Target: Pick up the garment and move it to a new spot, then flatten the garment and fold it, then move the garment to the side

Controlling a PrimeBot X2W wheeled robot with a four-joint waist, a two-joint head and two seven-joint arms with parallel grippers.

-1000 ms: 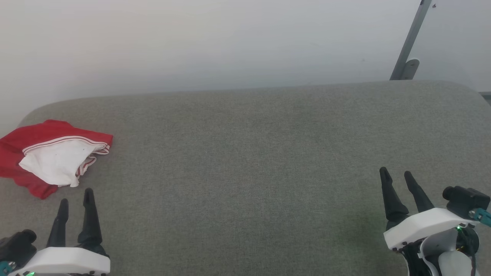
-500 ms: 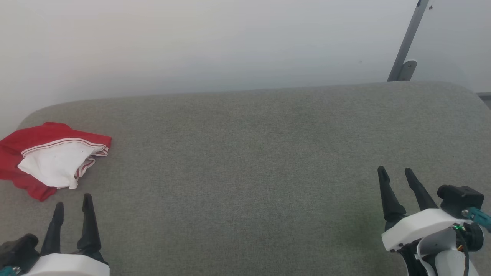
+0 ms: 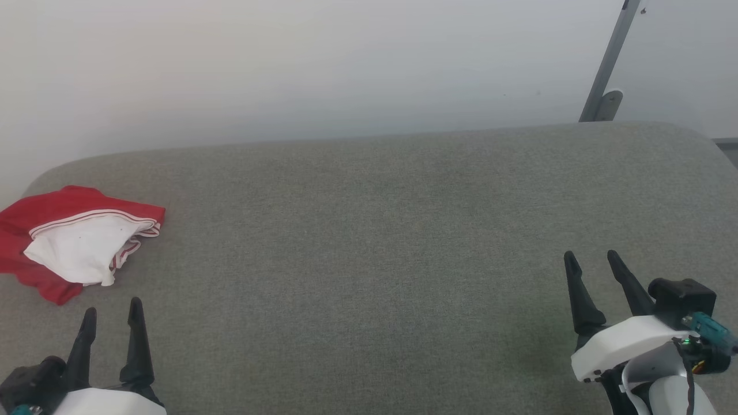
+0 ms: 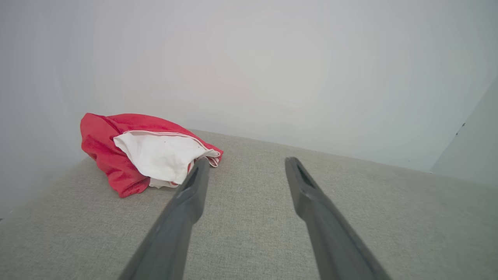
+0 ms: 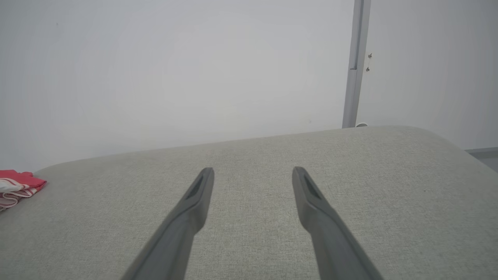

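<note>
The garment [image 3: 75, 242] lies bunched at the far left of the grey cushioned surface [image 3: 375, 242], red with a white sleeve on top and striped trim. My left gripper [image 3: 112, 308] hovers open just in front of it, a short gap away, nothing between its fingers. In the left wrist view the garment [image 4: 144, 153] sits ahead and left of the open left gripper [image 4: 246, 161]. My right gripper [image 3: 588, 256] stands open over the bare surface at the lower right. The right wrist view shows the right gripper [image 5: 253, 171] open and the garment's edge [image 5: 17, 184] at far left.
A pale wall [image 3: 346, 63] rises directly behind the surface. A grey metal post [image 3: 605, 63] stands at the back right. The surface's rounded corners curve off at left and right.
The head camera has drifted slightly, shifting the whole picture left. My left gripper has stayed more or less in place. The garment lies as before.
</note>
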